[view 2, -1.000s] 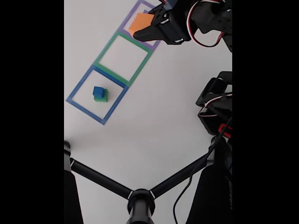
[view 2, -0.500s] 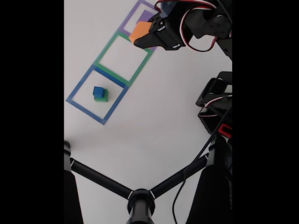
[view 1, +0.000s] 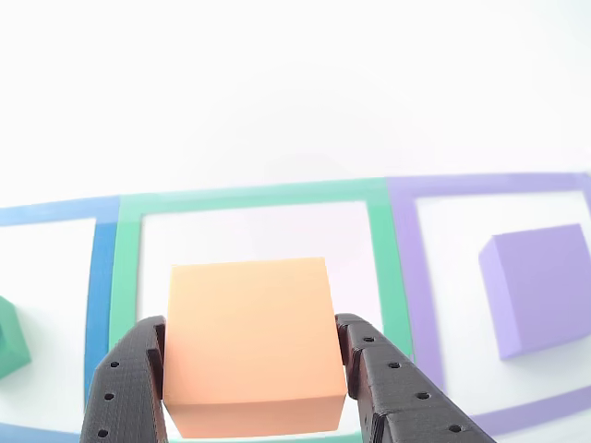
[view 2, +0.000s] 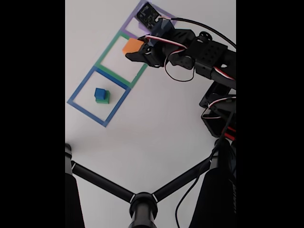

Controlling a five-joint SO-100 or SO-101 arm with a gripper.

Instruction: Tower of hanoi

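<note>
Looking at the fixed view, we see the orange cube [view 2: 132, 45] has travelled: a second ago it sat low in the purple square [view 2: 137, 13], and now it hangs over the green square [view 2: 105, 54], carried by the gripper [view 2: 134, 51]. The arm has swung across with it, so the move from one square to the next is well underway.

In the other view the two black fingers [view 1: 131, 377] are clamped on either side of the orange cube [view 1: 250, 343], which looks lifted off the table [view 1: 295, 92] with the green square [view 1: 249, 196] framed behind it. A purple cube [view 1: 540, 286] is left behind in the purple square [view 1: 406, 268].

Over in the blue square [view 2: 78, 92] the blue cube [view 2: 99, 93] sits on top of the green cube [view 2: 103, 99], untouched.

Our guess is the orange one is about to go down in the green square, which frees up the purple cube.
</note>
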